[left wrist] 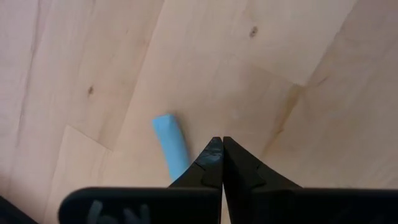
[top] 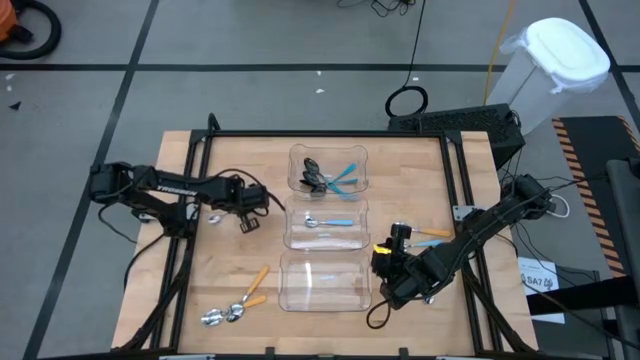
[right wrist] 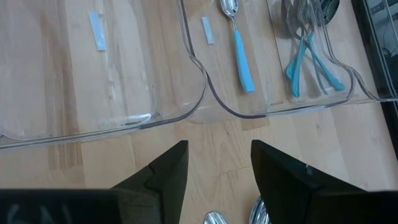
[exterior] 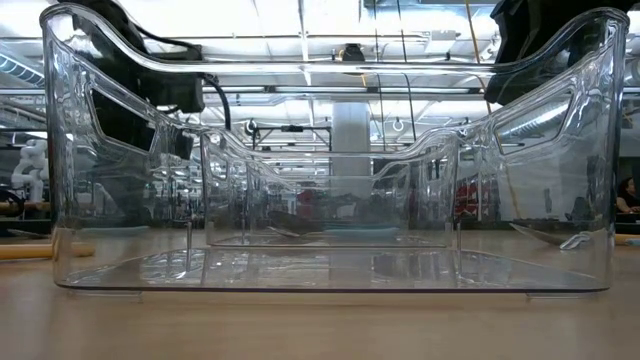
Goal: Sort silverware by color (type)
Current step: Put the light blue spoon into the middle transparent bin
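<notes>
Dark fingers (left wrist: 208,163) of the left gripper (left wrist: 222,144) are pressed tip to tip with nothing between them. A light-blue spoon handle (left wrist: 170,142) lies on the wood at their 9 o'clock, its end running under one finger, beside the grip and not in it. Seen from above, this gripper sits at 9 o'clock of the middle bin (top: 352,240), which holds a silver, blue-handled spoon (top: 325,221). I judge the pinch has missed. To do it well, reopen, shift across the handle so it lies between the pads, then close low against the table. The right gripper (right wrist: 217,155) hangs open at 3 o'clock of the bins, above the silver spoon bowls (right wrist: 214,218).
</notes>
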Controlling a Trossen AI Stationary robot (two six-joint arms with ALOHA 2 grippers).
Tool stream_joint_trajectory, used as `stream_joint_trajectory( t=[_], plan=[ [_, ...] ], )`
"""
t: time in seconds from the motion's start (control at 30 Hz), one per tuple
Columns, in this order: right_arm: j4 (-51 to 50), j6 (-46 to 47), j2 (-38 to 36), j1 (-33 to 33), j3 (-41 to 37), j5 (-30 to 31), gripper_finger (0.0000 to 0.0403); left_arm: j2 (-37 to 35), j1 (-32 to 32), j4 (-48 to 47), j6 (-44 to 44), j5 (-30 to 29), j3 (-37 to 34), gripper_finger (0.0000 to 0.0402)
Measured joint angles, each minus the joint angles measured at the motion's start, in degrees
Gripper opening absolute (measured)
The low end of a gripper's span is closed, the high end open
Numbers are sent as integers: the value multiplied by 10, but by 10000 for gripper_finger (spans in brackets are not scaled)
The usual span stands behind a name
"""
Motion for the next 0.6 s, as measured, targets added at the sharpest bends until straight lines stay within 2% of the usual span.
stream_joint_trajectory(
  t=[0.2, 0.33, 0.47, 0.6],
  plan=[
    [0, 0, 0, 0, 0, 0, 171, 0, 0, -45, -38, -1, 24, 1],
    [0, 0, 0, 0, 0, 0, 171, -1, 19, -91, -91, -39, 48, 7],
    [0, 7, 0, 0, 0, -1, 171, -1, 63, -92, -56, 16, 46, 35],
    [0, 7, 0, 0, 0, -2, 171, -1, 93, -89, -21, 40, 46, 73]
  ],
)
